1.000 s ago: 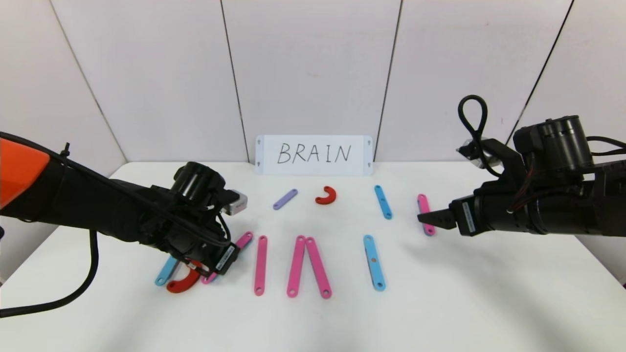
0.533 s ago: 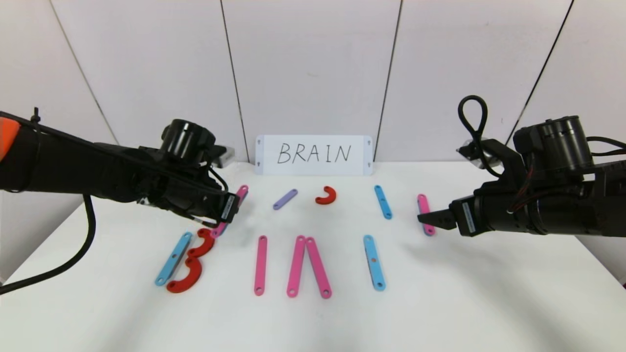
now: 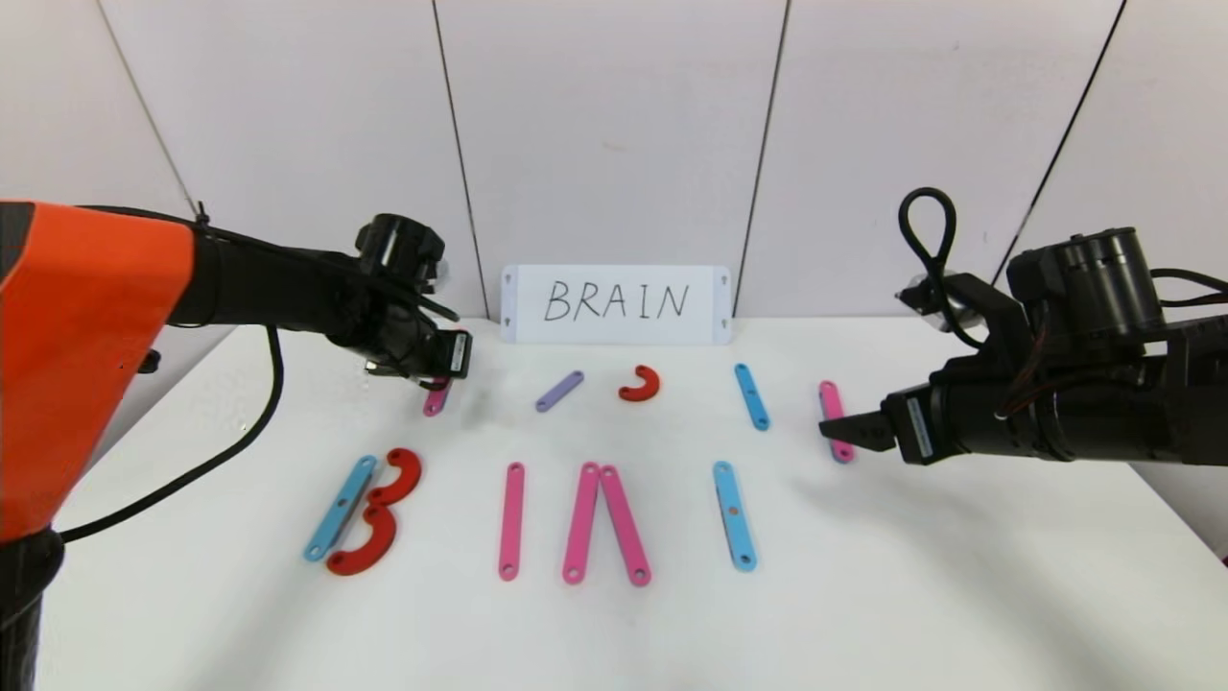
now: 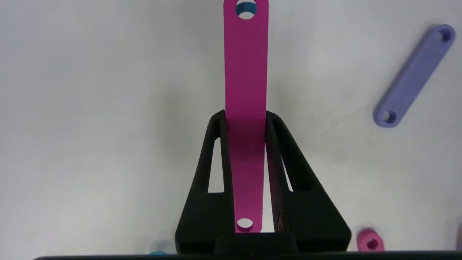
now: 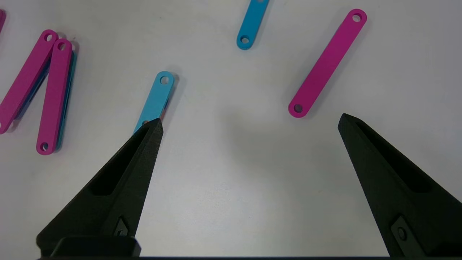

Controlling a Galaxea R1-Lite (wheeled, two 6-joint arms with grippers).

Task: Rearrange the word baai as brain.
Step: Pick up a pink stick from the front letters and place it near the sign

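My left gripper (image 3: 434,376) is shut on a pink bar (image 3: 436,396) and holds it at the far side of the table, above the surface; the bar shows between its fingers in the left wrist view (image 4: 246,90). In the near row lie a light-blue bar (image 3: 340,508) with two red curves (image 3: 379,513) forming a B, a pink bar (image 3: 511,520), two pink bars (image 3: 604,522) joined at the top, and a light-blue bar (image 3: 734,514). My right gripper (image 3: 833,426) is open and empty, hovering at the right near a pink bar (image 3: 835,418).
A lilac bar (image 3: 559,391), a red curve (image 3: 640,383) and a light-blue bar (image 3: 751,395) lie in the far row. A white card (image 3: 616,304) with handwritten BRAIN stands against the back wall.
My left gripper has lifted the pink bar away from beside the red curves and carried it toward the far side of the table. The right arm has not moved.
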